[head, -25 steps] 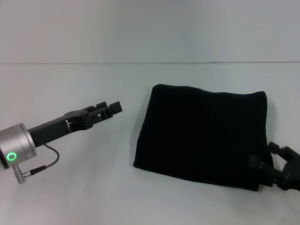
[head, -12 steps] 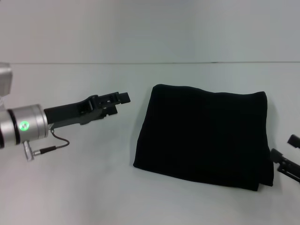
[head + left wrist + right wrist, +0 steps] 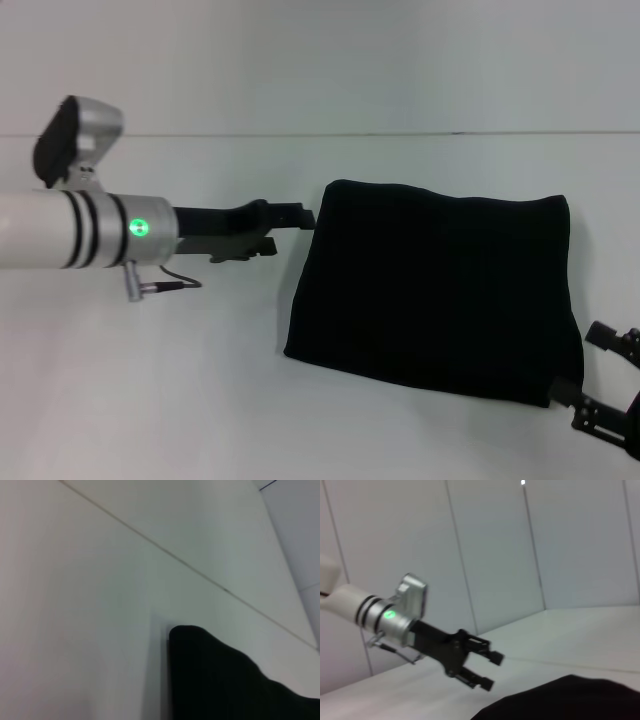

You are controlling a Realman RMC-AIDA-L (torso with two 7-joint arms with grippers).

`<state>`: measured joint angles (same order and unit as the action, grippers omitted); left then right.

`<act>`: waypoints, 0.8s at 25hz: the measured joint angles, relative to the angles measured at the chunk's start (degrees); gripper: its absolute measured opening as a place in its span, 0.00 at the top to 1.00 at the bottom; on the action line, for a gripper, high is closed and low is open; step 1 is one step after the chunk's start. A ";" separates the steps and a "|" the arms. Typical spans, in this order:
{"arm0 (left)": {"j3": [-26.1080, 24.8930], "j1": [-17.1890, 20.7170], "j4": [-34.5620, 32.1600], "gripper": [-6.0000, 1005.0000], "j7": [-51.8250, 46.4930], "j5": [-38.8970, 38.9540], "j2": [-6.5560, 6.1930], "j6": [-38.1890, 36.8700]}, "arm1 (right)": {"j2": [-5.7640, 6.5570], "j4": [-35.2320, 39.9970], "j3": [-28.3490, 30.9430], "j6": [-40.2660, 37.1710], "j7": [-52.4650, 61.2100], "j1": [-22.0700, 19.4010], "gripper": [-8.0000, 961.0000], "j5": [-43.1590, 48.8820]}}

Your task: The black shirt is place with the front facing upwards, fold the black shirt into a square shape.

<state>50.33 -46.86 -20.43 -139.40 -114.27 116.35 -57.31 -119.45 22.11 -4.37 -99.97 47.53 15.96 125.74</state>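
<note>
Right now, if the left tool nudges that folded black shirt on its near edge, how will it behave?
The black shirt would probably buckle or bunch rather than slide as one piece: its edges look soft and wavy. The top layer may shift, since it lies folded. The left tool sits open at its upper left corner.

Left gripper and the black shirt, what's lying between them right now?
Nothing: in the head view, only bare white table separates the left gripper from the black shirt, its tips almost at the shirt's edge.

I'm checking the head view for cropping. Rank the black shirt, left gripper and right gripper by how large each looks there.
1. black shirt
2. left gripper
3. right gripper, cut off by the frame, so unsure against the left.
</note>
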 joint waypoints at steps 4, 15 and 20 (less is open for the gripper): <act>2.28 -0.97 0.02 0.19 0.00 -0.03 2.11 4.05 | -0.04 0.02 -0.02 0.00 -0.43 -0.04 0.02 3.12; 5.03 -2.09 0.05 0.19 0.06 -0.07 4.30 7.12 | -0.07 -0.53 -0.15 -0.10 -2.28 0.53 0.05 5.89; 5.11 -2.54 0.04 0.20 0.27 -0.08 4.70 6.26 | -0.07 -0.58 -0.20 -0.28 -2.26 0.73 0.07 5.89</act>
<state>55.44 -49.40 -20.39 -139.13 -114.35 121.04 -51.05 -119.52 21.52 -4.57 -100.24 45.27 16.69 131.64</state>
